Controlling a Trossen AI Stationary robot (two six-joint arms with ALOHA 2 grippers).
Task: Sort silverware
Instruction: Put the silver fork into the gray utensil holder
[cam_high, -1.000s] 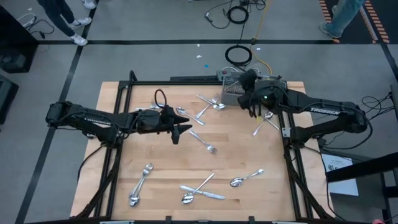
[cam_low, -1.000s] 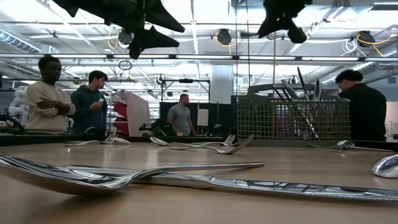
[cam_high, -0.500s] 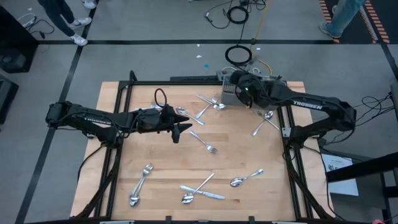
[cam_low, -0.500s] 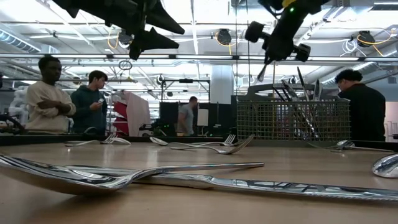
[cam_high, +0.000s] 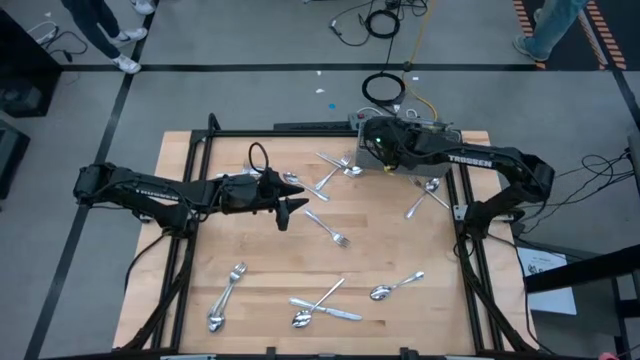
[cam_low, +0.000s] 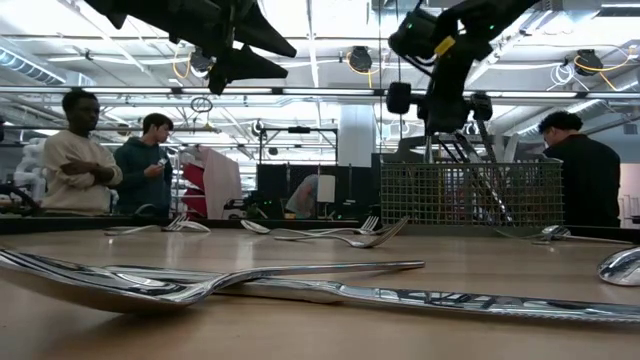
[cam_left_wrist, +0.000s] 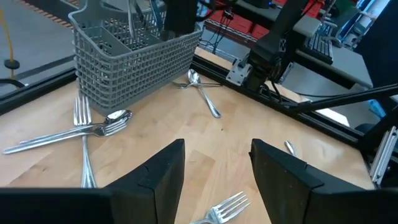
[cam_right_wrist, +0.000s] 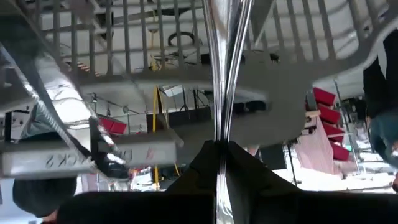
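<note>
Two dark arms are working: the right gripper (cam_low: 437, 120) is hanging over the grey wire-mesh basket (cam_low: 470, 192), fingers clamped on a slender shiny metal utensil (cam_right_wrist: 222, 74). The left gripper (cam_left_wrist: 214, 180) is hovering mid-table, fingers apart, while loose silver forks and spoons (cam_high: 330, 300) are lying scattered across the wooden table (cam_high: 260, 270).

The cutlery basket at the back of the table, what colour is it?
Grey wire mesh basket, clearest in the left wrist view.

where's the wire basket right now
In the high view the basket sits at the table's far edge on the right side, under the right claw, with a spoon lying beside it.
</note>
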